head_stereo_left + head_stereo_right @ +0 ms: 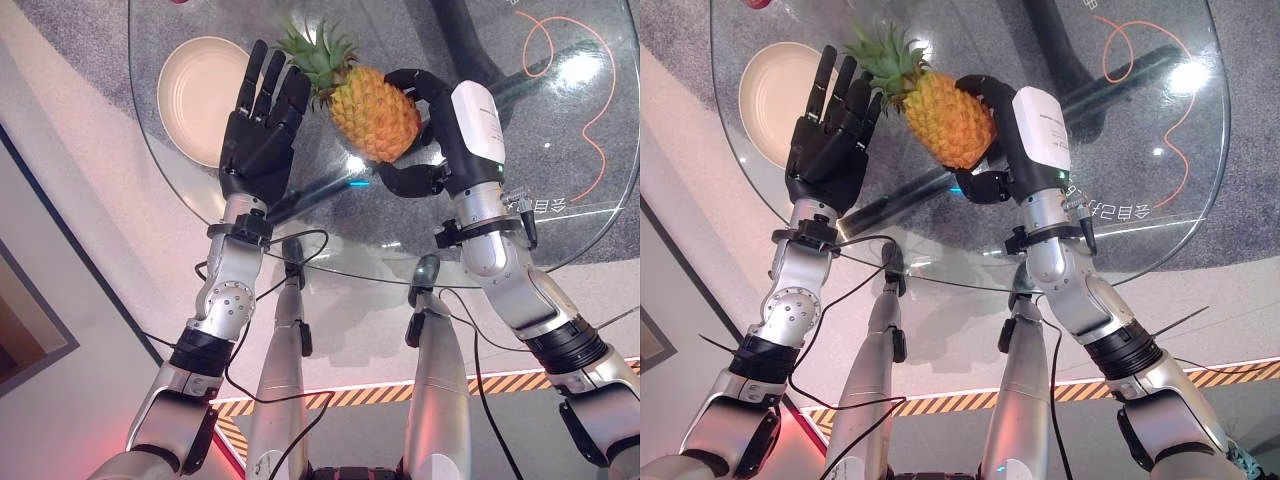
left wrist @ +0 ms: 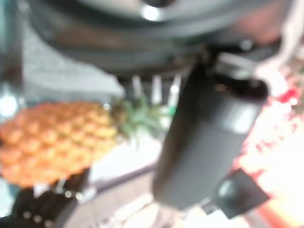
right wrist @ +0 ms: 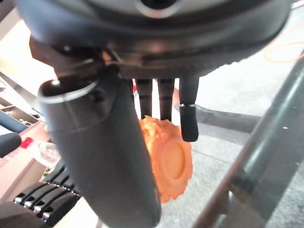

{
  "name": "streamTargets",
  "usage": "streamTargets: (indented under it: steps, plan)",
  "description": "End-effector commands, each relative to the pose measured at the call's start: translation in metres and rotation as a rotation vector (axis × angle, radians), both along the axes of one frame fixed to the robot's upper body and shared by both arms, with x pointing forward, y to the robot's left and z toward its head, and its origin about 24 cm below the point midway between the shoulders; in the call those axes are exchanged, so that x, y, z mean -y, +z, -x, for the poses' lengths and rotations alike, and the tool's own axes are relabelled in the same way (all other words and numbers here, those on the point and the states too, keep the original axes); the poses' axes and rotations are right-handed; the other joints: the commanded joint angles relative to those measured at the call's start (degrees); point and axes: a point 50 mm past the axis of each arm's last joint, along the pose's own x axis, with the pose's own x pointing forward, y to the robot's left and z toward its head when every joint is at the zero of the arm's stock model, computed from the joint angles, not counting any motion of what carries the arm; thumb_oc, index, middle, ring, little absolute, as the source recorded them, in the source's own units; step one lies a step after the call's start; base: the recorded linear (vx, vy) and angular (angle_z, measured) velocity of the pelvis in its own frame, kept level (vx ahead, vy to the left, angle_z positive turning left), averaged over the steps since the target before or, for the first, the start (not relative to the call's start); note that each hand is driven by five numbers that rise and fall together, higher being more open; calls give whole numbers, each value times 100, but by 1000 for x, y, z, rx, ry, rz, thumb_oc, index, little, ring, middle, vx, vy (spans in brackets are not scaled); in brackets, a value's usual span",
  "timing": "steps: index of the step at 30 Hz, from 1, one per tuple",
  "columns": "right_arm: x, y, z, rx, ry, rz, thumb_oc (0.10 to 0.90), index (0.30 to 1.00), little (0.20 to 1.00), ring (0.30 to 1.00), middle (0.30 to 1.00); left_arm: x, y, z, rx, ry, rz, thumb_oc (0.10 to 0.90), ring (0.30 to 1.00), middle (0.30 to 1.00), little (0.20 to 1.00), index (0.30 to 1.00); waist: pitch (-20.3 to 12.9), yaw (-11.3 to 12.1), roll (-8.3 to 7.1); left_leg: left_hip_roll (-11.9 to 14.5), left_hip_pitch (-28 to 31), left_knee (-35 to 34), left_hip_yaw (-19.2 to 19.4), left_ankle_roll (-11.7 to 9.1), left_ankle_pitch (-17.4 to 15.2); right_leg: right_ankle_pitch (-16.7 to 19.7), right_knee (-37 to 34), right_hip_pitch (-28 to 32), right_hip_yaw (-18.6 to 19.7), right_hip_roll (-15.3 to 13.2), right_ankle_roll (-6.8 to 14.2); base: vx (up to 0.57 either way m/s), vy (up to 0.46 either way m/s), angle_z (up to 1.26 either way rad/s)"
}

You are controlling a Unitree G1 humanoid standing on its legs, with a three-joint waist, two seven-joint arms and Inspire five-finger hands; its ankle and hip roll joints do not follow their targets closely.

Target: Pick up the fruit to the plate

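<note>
The pineapple [image 1: 373,113] is clasped by the right hand [image 1: 428,135], its fingers curled round the fruit above the glass desk [image 1: 560,150]. The left hand [image 1: 262,115] is held flat alongside, fingers straight. The grip should be kept firm and the fruit carried level to the plate [image 1: 195,90] beyond.

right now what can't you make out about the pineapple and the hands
- Pineapple: its side toward the right hand is covered by that hand in the eye views.
- Pineapple leaves: partly behind the left hand in the left eye view.
- Left wrist view: blurred, so contact with the pineapple is unclear.
- Plate: partly hidden by the left hand.
</note>
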Motion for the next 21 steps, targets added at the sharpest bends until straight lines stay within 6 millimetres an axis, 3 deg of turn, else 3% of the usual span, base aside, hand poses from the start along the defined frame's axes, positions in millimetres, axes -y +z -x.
streamTargets:
  steps: [1, 21]
  plan:
    - [-31, 77, 47, 441, 221, -106, 100, 300, 200, 300, 300, 19, 55, 21, 269, -24, -47, 800, 900, 900, 900, 900, -145, 117, -350, 137, 284, 590, 55, -52, -800, 1304, -1523, 655, -227, 48, 153, 0, 0, 0]
    - [-21, 87, 49, 532, 179, -202, 100, 300, 200, 300, 300, 18, 62, 19, 258, 50, -49, 800, 900, 900, 900, 900, -145, 77, -398, 141, 299, 515, 91, -48, -718, 1368, -1589, 675, -210, 103, 134, -3, 0, 0]
